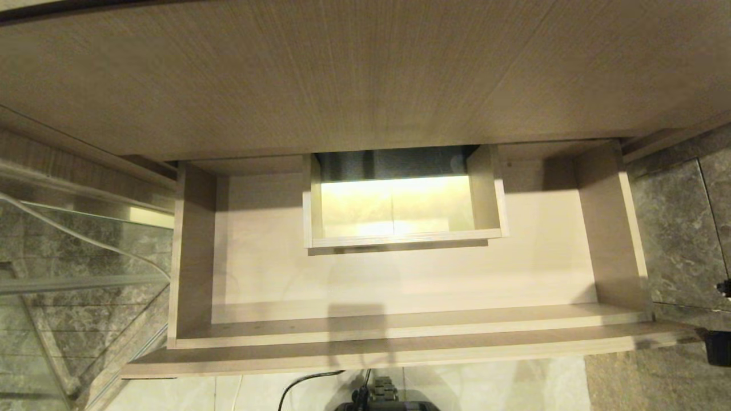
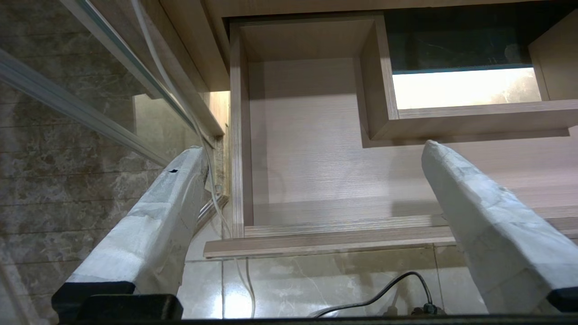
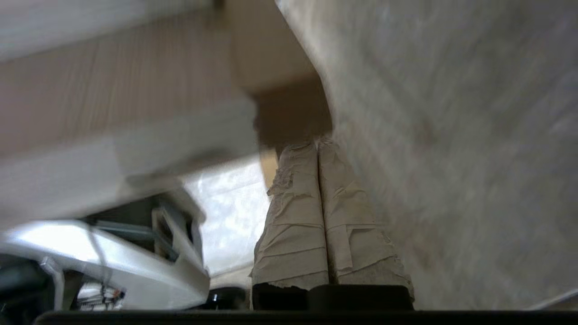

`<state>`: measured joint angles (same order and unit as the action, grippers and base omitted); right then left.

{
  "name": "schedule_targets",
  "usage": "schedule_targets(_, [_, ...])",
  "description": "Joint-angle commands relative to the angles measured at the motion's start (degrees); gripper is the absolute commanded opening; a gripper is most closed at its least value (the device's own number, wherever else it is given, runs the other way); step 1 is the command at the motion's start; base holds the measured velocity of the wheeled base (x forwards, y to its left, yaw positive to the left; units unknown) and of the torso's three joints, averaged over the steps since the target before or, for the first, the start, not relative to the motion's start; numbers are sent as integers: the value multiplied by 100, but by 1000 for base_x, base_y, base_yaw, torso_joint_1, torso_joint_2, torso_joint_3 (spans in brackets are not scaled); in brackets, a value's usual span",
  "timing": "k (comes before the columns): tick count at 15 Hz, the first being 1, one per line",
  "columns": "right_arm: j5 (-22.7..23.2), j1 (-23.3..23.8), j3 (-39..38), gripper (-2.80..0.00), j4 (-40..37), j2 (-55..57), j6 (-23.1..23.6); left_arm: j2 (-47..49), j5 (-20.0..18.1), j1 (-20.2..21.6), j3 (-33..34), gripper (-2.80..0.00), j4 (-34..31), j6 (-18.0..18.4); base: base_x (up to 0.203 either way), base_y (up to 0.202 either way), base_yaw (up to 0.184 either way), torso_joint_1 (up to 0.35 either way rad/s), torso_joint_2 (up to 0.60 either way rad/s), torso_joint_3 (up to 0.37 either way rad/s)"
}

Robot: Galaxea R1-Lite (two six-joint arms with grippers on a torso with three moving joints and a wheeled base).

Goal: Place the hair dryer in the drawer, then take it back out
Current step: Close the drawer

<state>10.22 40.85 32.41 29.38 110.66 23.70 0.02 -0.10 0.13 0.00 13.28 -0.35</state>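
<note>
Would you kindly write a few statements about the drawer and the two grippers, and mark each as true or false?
1. The drawer is pulled open. True.
2. A hair dryer lies on the drawer floor. False: no hair dryer shows in the drawer in the head or left wrist view.
3. The left gripper has its fingers spread apart. True.
4. The right gripper is open. False: its taped fingers are pressed together with nothing between them.
5. The boxed cut-out sits at the drawer's front edge. False: it sits mid-back.
</note>
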Motion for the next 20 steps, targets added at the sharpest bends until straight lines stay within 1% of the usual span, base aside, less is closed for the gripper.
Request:
schedule_targets(1, [7, -75, 110, -280, 18, 87, -73, -2, 1, 4, 229, 0, 8, -5, 0, 0, 0, 0, 0, 0])
schedule_targets(4, [7, -111, 204, -280, 94, 113, -188, -2, 1, 4, 229, 0, 8, 0, 0, 0, 0, 0, 0, 0])
schedule_targets(8, [7, -258, 359, -280, 199, 114, -588, -2, 1, 4, 229, 0, 8, 0, 0, 0, 0, 0, 0, 0])
schedule_targets(10, [-2, -312, 473, -280, 206, 97, -687, -2, 1, 4, 229, 0, 8, -1, 0, 0, 0, 0, 0, 0])
schedule_targets(16, [-127, -780, 1055, -280, 202, 142, -1388, -2, 1, 4, 229, 0, 8, 0, 0, 0, 0, 0, 0, 0])
schedule_targets(20, [-430, -1219, 1864, -280, 191, 367, -1858, -2, 1, 4, 229, 0, 8, -5, 0, 0, 0, 0, 0, 0])
